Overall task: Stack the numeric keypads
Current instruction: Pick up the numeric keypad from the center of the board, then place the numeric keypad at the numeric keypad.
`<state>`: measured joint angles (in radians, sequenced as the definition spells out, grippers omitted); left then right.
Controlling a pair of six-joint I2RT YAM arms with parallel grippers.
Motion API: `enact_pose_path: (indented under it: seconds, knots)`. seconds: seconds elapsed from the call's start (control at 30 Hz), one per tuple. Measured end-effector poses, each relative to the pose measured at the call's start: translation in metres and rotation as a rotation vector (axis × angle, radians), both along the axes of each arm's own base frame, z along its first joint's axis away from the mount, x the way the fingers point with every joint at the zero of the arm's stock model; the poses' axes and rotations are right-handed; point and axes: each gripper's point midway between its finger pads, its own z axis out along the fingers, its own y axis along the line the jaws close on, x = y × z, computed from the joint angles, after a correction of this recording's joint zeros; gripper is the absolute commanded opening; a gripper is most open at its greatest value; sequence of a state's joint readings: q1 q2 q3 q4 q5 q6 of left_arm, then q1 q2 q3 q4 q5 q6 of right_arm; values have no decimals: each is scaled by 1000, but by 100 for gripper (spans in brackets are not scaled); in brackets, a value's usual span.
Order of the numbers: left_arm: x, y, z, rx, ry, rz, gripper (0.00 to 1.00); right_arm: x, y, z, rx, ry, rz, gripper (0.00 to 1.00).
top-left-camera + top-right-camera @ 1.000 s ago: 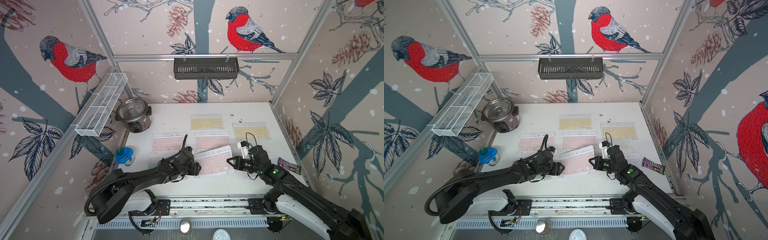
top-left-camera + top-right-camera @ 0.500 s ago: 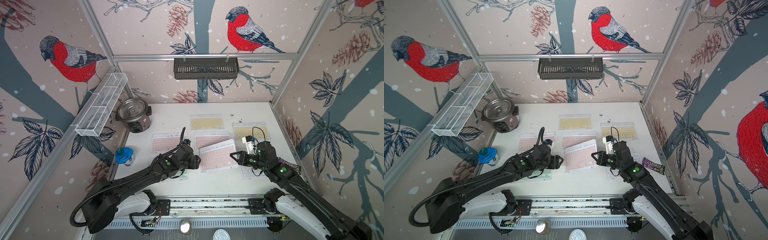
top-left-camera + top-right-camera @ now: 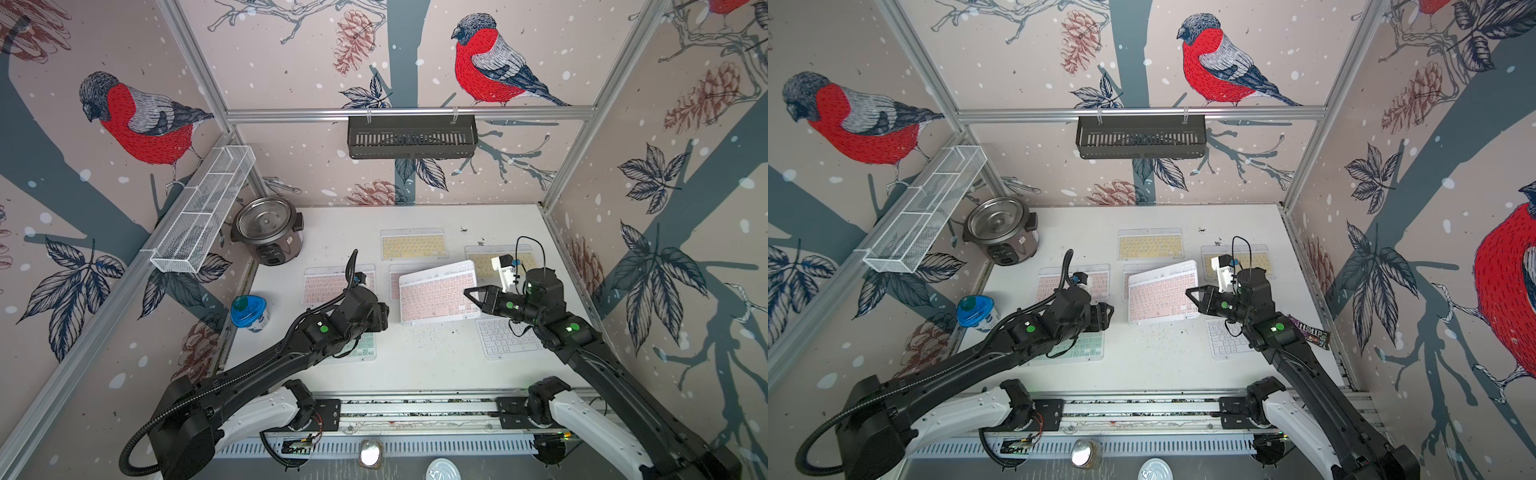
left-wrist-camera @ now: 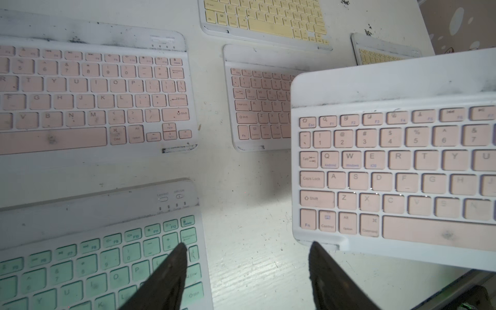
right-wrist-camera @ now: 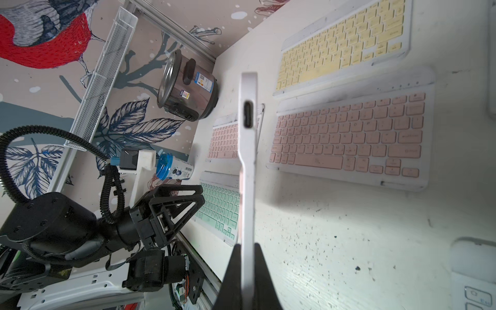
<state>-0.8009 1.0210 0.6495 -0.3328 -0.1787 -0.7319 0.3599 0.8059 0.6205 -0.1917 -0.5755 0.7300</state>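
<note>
My right end effector (image 3: 469,294) clenches 1 pink keypad (image 3: 432,291) aloft; my left end effector (image 4: 247,245) hangs released. Below, 6 keypads (image 3: 413,245) lie unstacked.

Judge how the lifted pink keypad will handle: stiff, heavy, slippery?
Probably stiff: the pink keypad runs straight out from the right hand, with no sag. Likely light: a pinch on one short edge carries it. Its smooth plastic rim could pivot or slip in that narrow grip.

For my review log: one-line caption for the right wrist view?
Right jaws shut on a thin, pink-keyed, white-framed keypad edge-on; another pink-keyed keypad lies flat nearby.
</note>
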Motion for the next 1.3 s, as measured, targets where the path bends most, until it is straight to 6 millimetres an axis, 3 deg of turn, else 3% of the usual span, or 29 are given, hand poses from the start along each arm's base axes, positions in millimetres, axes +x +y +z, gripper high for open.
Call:
enact_pose_path:
  seconds: [0.33, 0.6, 0.83, 1.3]
  knots:
    - [37, 19, 12, -5, -21, 97, 71, 60, -8, 9, 37, -31, -28, 3]
    - [64, 6, 17, 10, -47, 82, 71, 103, -2, 26, 67, -117, 13, 3]
    - [77, 8, 20, 21, -76, 96, 71, 130, 4, 9, 68, -90, 52, 3]
    - [101, 46, 14, 33, -72, 197, 71, 183, 20, -32, 137, -15, 118, 3]
